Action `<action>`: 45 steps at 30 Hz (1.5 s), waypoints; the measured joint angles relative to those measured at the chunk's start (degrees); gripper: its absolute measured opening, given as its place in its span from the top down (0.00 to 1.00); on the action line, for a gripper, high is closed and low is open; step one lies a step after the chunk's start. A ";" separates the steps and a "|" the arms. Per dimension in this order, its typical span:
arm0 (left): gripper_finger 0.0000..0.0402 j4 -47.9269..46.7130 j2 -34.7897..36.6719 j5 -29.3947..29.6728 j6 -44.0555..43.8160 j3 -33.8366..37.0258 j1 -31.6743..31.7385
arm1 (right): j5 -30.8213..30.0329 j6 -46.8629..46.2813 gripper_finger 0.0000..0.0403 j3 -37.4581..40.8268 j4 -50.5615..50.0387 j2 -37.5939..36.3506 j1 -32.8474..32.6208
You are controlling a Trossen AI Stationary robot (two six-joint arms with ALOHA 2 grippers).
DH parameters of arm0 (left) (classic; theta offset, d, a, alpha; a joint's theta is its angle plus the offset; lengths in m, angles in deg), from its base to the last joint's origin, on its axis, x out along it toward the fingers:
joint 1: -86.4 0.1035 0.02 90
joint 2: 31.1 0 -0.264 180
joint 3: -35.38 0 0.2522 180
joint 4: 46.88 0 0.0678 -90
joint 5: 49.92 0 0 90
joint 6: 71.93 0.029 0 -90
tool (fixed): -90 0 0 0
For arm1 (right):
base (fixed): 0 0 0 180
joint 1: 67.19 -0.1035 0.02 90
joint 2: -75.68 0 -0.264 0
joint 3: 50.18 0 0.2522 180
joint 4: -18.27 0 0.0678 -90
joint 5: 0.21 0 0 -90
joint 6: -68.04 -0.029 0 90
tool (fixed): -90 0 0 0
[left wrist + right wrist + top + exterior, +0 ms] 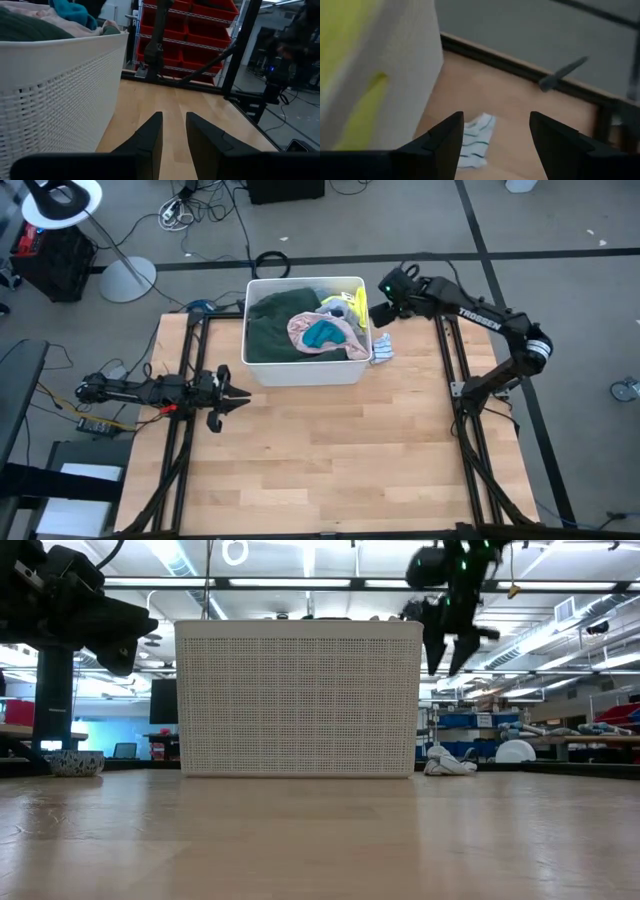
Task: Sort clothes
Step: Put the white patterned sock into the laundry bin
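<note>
Clothes (pixel 300 332) heaped in bin; striped white piece (pixel 383 350) beside it

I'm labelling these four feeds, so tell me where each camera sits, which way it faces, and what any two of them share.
High: overhead, looking straight down on the table, the white bin of clothes and both arms.
Low: table height, facing the bin wall; arms enter from above.
Left wrist: beside the bin, looking past the left hand, open.
Right wrist: above the bin's corner, past the right hand, open, onto a striped white garment.
Shared: high and right wrist both show that garment.
</note>
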 joint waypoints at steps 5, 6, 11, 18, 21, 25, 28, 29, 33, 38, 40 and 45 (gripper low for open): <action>0.78 0.15 0.00 0.02 0.02 0.00 0.00 | 6.47 -0.30 0.43 14.78 16.28 -2.16 2.86; 0.78 0.18 0.00 0.02 0.01 0.00 0.00 | 7.56 -0.77 0.43 17.44 19.91 -2.58 3.23; 0.78 0.68 0.00 0.04 0.02 0.00 0.00 | 7.04 -0.90 0.43 29.57 31.89 -2.57 3.95; 0.78 1.14 -0.02 0.24 0.02 0.00 0.02 | 7.33 -1.89 0.43 41.56 46.96 -2.82 3.56; 0.78 1.29 0.00 0.22 0.02 0.00 0.00 | 7.44 -3.02 0.43 45.41 49.37 -2.89 3.02; 0.78 1.34 0.00 0.22 0.02 0.00 0.02 | 7.48 -3.94 0.48 49.00 51.83 -2.89 1.22; 0.78 1.34 0.00 0.23 0.02 0.01 0.02 | 7.33 -3.64 0.62 51.28 52.53 -2.89 -1.00; 0.78 1.36 -0.02 0.22 0.02 0.02 0.02 | 7.44 -3.68 0.69 51.71 53.09 -2.93 -1.77; 0.78 1.36 0.00 0.22 0.02 0.02 0.02 | 6.58 -3.50 0.96 52.68 52.98 -3.46 -4.94; 0.78 1.36 -0.02 0.20 0.02 0.02 0.02 | 6.12 -3.49 0.98 50.16 43.35 -8.34 -8.40; 0.78 1.36 0.00 0.20 0.02 0.02 0.00 | 2.00 -3.91 0.99 46.98 36.95 -12.28 -9.48; 0.78 1.35 -0.02 0.20 0.02 0.02 0.01 | -7.38 -3.48 0.99 37.14 18.92 -22.78 -11.87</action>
